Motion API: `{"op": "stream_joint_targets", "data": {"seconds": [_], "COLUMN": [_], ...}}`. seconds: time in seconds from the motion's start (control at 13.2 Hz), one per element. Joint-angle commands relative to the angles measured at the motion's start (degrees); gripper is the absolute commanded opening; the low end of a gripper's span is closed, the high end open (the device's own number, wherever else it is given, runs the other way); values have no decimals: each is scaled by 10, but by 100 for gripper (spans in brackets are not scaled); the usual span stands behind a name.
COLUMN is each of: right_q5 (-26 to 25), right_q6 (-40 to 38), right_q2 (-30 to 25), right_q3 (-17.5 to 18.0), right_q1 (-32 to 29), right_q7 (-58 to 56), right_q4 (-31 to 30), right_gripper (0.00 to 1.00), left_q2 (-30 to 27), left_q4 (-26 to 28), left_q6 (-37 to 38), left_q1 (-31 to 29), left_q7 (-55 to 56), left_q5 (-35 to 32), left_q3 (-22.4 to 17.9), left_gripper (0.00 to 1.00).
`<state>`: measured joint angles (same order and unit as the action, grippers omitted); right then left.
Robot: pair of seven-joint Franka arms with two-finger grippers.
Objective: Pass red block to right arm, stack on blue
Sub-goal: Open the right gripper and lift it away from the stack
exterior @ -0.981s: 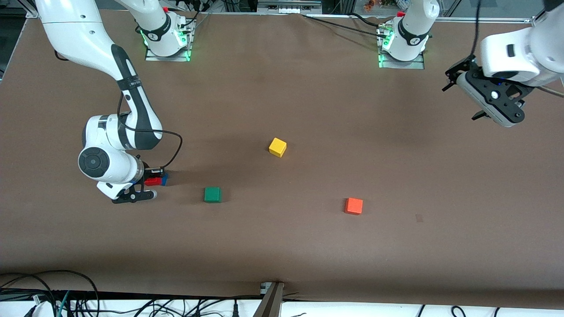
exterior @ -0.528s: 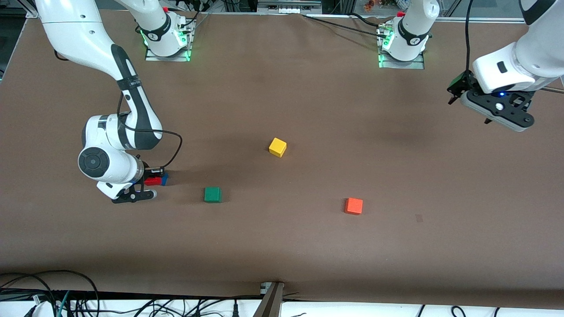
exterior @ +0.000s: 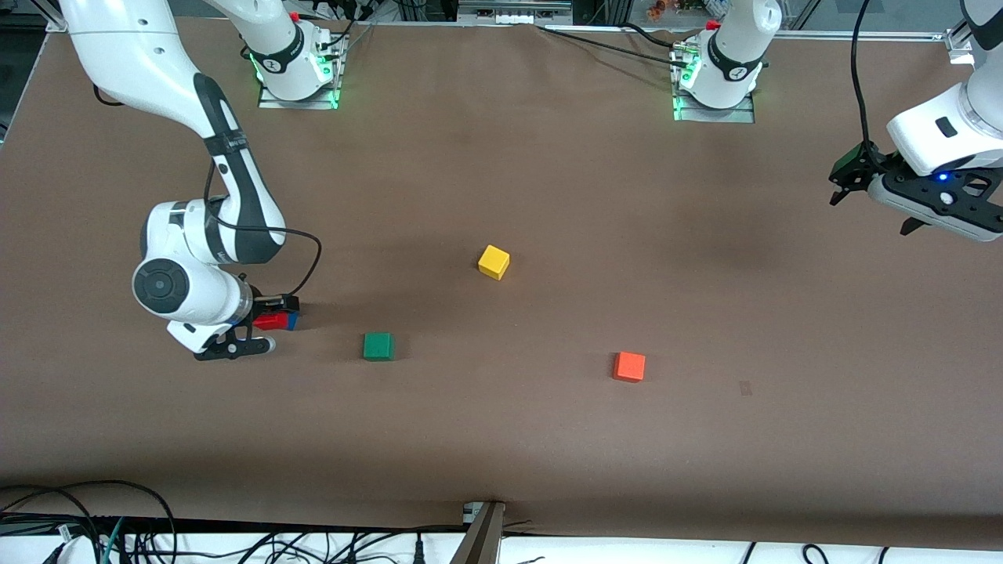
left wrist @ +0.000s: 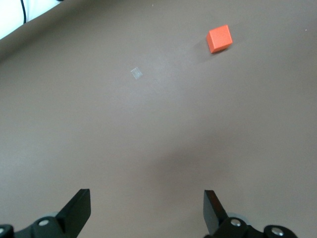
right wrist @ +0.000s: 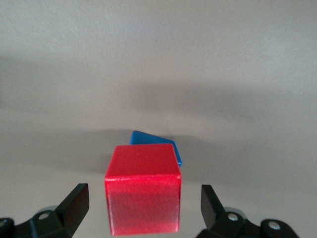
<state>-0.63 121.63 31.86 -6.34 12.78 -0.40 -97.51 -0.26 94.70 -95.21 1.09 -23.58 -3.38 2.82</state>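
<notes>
Front view: red block (exterior: pixel 272 319) on blue block (exterior: pixel 291 320), middle-left of frame, under the right gripper (exterior: pixel 269 319).
Right wrist view shows matte black fingers (right wrist: pixel 74 202) spread wide, clear of the red cube (right wrist: pixel 142 193), which sits on the blue cube (right wrist: pixel 153 144), corners askew. Left gripper (exterior: pixel 871 205), upper right of frame, hangs over bare brown matte table (exterior: pixel 548 439) with fingers (left wrist: pixel 78 210) spread, holding nothing. Smooth, sharp-edged yellow cube (exterior: pixel 494 262) sits at centre, green cube (exterior: pixel 378 345) lower left of it, orange cube (exterior: pixel 629 366) lower right. No legible writing on the cubes.
</notes>
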Motion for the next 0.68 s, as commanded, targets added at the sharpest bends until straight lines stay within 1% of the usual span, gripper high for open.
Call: {"op": "stream_joint_targets", "data": {"seconds": [0.0, 0.08, 0.15, 0.23, 0.3, 0.38, 0.45, 0.53, 0.6], "right_q5": [-5, -6, -6, -5, -6, -5, 5, 26, 28], "right_q6": [-21, -21, -25, -34, -42, -83, -143, -199, -231], "right_q2": [-82, -118, -138, -162, -180, -200, -209, -227, -245], "right_q3": [0, -5, -15, -24, -42, -54, -67, -77, -82], "right_q1": [-2, -2, -2, -3, -2, -2, -3, -2, -2], "right_q7": [16, 15, 11, 12, 7, 6, 6, 14, 7], "right_q4": [-7, 2, 6, 8, 21, 33, 49, 63, 66], "right_gripper": [100, 100, 100, 100, 100, 100, 100, 100, 100], "left_q2": [-27, -26, -25, -25, -26, -27, -27, -27, -26], "left_q4": [25, 25, 25, 23, 18, 12, 3, -1, -13], "left_q6": [3, 3, -1, -1, 5, 19, 36, 38, 41], "left_q1": [-1, -2, -2, -3, -5, -4, -4, 2, 6], "left_q7": [46, 97, 122, 138, 137, 140, 137, 138, 143], "left_q5": [-14, -7, 7, 23, 25, 20, 26, 36, 35], "left_q3": [3, 1, -5, -14, -23, -23, -23, -24, -20], "left_gripper": [100, 100, 100, 100, 100, 100, 100, 100, 100]}}
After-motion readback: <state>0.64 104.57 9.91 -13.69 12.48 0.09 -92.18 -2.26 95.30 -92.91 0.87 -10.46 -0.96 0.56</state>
